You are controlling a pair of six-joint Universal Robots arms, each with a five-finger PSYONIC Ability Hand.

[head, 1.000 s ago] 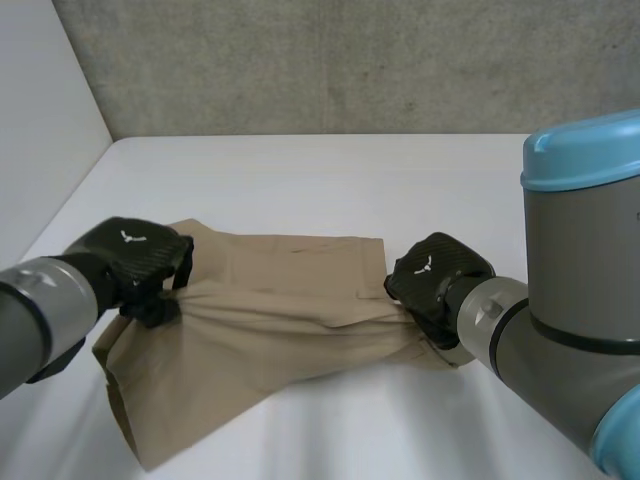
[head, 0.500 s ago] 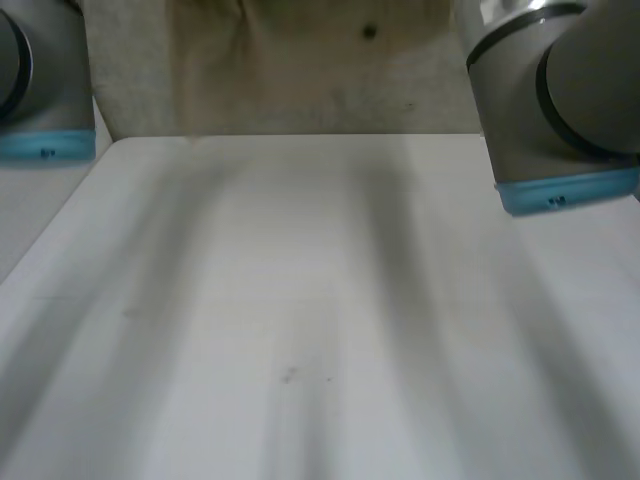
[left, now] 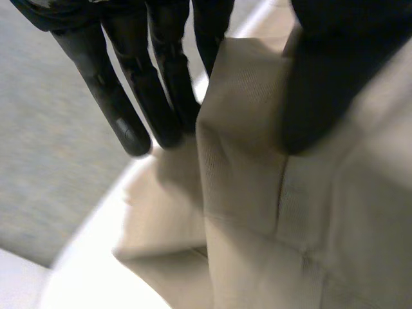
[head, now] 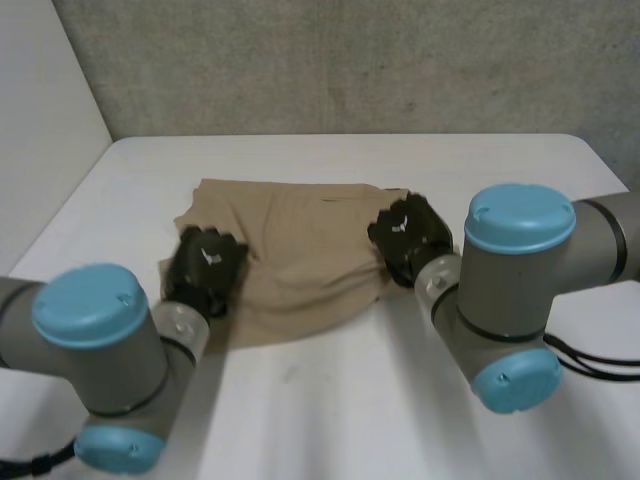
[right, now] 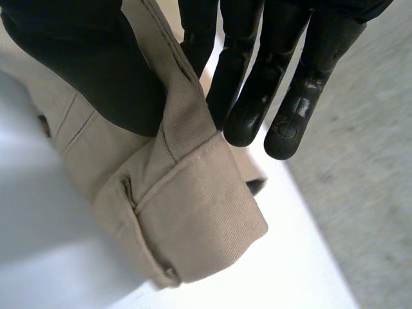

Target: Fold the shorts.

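Beige twill-cloth shorts (head: 300,255) lie across the middle of the white bench (head: 480,170). The left hand (head: 205,270) grasps the cloth at its left edge, pinched between thumb and straight fingers. The right hand (head: 408,235) pinches a doubled, stitched edge at the right side in the same way. The step in hand appears to be the flinging out of the shorts to lay them flat. For a clean result both hands should travel level and together, hold the cloth taut between them, and release only once the layer rests flat.
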